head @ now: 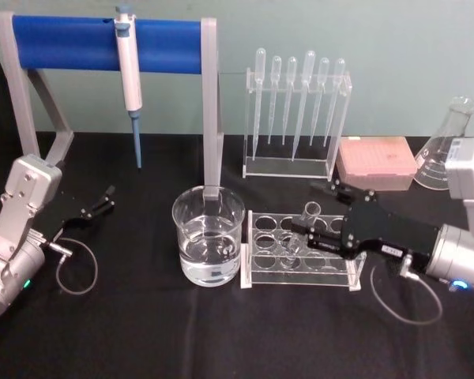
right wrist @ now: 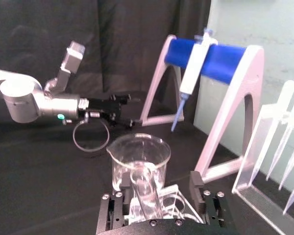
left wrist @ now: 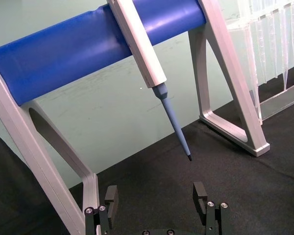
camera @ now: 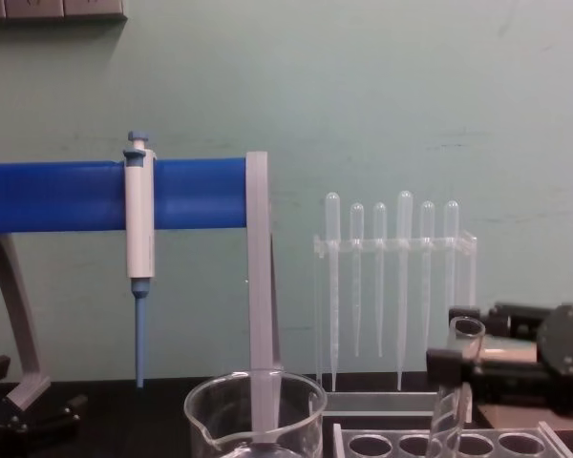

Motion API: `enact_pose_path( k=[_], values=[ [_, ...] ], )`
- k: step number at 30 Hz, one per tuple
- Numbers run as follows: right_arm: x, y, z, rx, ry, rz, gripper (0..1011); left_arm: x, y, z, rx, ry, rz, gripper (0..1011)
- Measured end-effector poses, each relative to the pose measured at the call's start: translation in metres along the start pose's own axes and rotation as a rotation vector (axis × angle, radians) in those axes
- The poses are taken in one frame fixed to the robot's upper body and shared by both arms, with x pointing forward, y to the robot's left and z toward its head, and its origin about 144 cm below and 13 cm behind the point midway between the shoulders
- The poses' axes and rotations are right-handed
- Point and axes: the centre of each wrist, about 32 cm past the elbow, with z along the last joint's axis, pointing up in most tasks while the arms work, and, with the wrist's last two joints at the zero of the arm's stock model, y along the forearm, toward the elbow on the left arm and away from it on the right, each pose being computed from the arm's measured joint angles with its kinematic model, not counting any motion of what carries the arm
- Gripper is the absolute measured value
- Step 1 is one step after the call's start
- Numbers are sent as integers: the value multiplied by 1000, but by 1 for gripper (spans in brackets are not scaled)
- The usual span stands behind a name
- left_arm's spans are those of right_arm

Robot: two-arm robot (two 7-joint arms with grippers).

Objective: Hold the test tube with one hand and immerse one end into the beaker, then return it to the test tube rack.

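Right claw was at the clear rack, its flat black fingers set to either side of the test tube with a visible gap on one side, so whether it truly gripped the glass I could not tell. That tube, a smooth clear cylinder with an open round rim, stood tilted in a rack hole right between the fingers. Just beyond the fingertips sat the beaker, wide, clear, rolled at the rim, with liquid in it, on the black cloth worktop. From the chest camera the tube's lean and its rim rising above the claw showed plainly; the right wrist camera instead looked down the tube's length with the beaker's spout behind it. Well off to the far side of the beaker, the left claw rested low, fingers spread wide and empty, under the blue bar stand and its hanging pipettor.
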Motion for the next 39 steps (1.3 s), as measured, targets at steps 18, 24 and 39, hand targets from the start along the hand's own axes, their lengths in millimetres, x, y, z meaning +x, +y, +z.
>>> enact_pose_path(
  k=[18, 24, 39],
  values=[
    [-15, -18, 27, 180, -37, -236, 1002, 0, 0, 0, 0, 0, 0, 1000],
    [-28, -20, 14, 120, 2, -480, 1002, 0, 0, 0, 0, 0, 0, 1000],
    [-49, -22, -30, -5, 31, -752, 1002, 0, 0, 0, 0, 0, 0, 1000]
  ],
)
